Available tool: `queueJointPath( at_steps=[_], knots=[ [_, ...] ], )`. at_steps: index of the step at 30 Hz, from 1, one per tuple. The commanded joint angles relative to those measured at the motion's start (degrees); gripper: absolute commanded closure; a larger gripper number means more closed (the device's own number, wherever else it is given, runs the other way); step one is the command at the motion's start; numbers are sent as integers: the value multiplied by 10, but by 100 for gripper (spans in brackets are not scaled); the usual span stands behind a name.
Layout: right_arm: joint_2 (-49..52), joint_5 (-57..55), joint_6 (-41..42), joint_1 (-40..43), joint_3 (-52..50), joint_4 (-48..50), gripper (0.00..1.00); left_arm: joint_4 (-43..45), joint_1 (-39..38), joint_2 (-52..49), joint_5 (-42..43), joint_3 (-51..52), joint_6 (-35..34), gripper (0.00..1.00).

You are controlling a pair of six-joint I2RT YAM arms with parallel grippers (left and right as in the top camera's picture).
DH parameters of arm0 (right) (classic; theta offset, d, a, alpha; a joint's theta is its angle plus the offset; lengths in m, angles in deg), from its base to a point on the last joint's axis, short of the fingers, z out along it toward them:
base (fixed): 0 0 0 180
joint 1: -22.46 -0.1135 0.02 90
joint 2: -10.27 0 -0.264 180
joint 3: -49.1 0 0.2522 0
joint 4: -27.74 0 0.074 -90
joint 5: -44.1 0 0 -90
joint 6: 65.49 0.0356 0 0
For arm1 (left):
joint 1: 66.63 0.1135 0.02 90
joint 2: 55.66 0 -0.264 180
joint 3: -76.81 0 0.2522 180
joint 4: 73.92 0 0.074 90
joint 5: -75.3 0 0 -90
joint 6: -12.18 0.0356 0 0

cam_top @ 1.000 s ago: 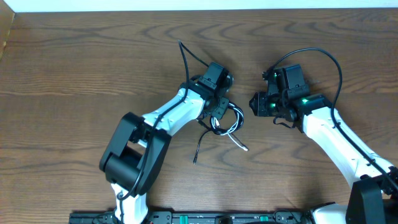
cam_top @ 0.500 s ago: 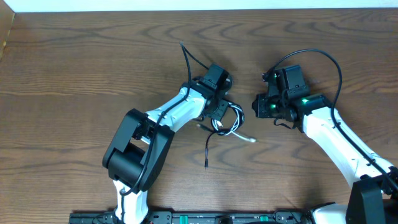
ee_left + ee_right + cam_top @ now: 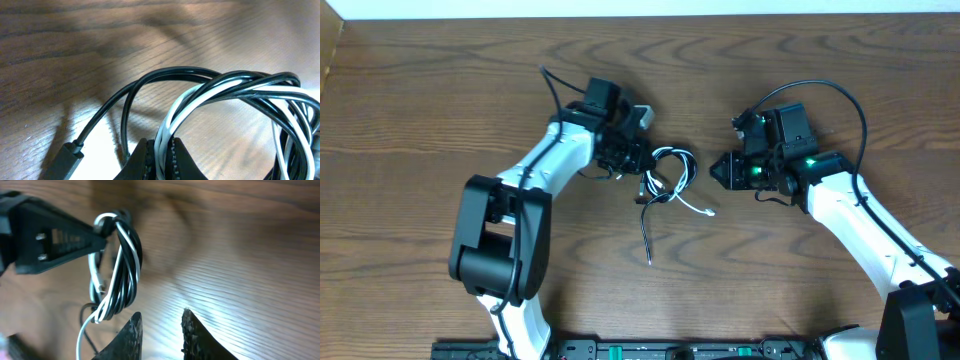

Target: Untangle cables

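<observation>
My left gripper clamped on white cable; black cable twisted round it. My right gripper part open, empty. Risk: pulling tightens twist, or thin cable slips out.

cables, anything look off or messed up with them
The cables are twisted round each other, black and white, in a tight coil pinched by the left gripper; loose ends hang above the table. No damage shows.

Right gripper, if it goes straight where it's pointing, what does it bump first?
Probably the tangled cables, pinched by the left gripper. They hang slightly left of where the right gripper points, so it might only brush them. Depth is unclear.
</observation>
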Motion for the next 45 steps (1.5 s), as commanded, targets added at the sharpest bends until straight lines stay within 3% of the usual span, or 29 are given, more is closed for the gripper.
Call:
queueJointPath(
  at_steps=[1, 7, 12, 16, 22, 28, 31, 33, 40, 45],
  knots=[
    [4, 63, 6, -4, -4, -1, 75, -4, 27, 16, 105, -10, 24, 93],
    [4, 64, -3, -31, -6, -3, 60, -4, 37, 16, 103, -8, 24, 92],
    [4, 94, -73, -63, -6, -1, 45, -6, 37, 16, 65, -8, 22, 93],
    [4, 140, -112, -73, -6, 6, 42, -7, 37, 16, 55, -8, 18, 92],
    [4, 136, -130, -88, -7, -10, 57, -7, 37, 16, 43, -8, 9, 93],
    [4, 52, -130, -121, -12, -22, 61, -9, 37, 16, 43, -8, 9, 93],
    [4, 9, -130, -136, -12, -10, 78, -9, 37, 16, 43, -8, 9, 92],
    [4, 7, -129, -141, -12, 17, 99, -9, 37, 16, 43, -8, 9, 92],
    [4, 2, -81, -140, -12, 133, 99, -10, 26, 16, 50, -8, 12, 93],
    [4, -86, -59, -141, -12, 169, 99, -13, 0, 16, 55, -8, 27, 93]
  ],
)
